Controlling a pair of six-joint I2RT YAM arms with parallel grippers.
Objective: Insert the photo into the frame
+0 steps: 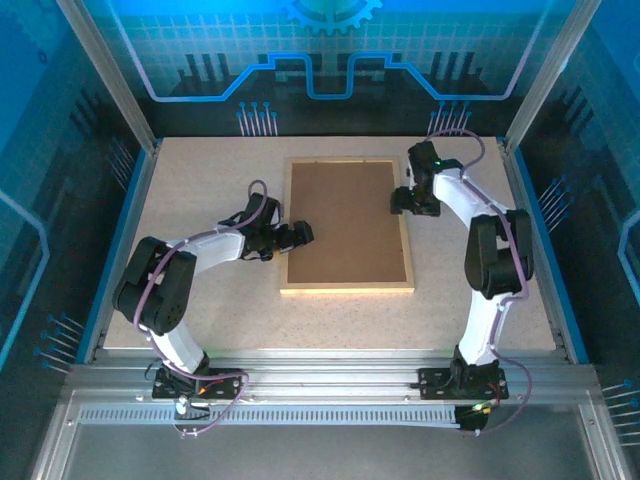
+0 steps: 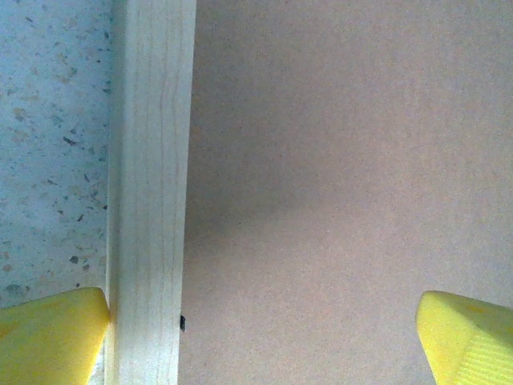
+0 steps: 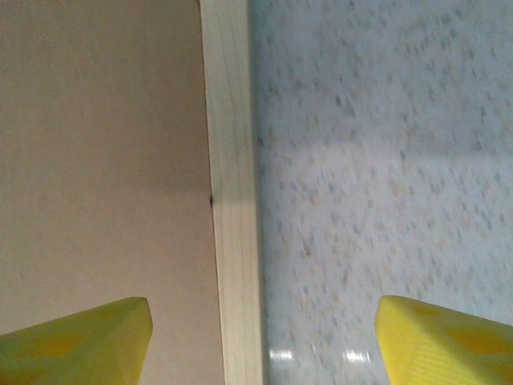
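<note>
Frame (image 1: 346,287) flat mid-table (image 1: 200,190), back up, brown backing board (image 1: 345,220) seated inside rails. Photo presumably under board, cannot confirm. Left gripper (image 1: 303,236) spread wide astride left rail, right gripper (image 1: 400,200) spread astride right rail, pinching nothing. Looks near done.

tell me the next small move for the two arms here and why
Probably close both grippers on the rails they straddle. The left gripper and right gripper stand open, each with one finger over the brown backing board, one over the table, and a rail of the frame between. The board faces up inside the frame, so lifting or turning it seems next.
</note>
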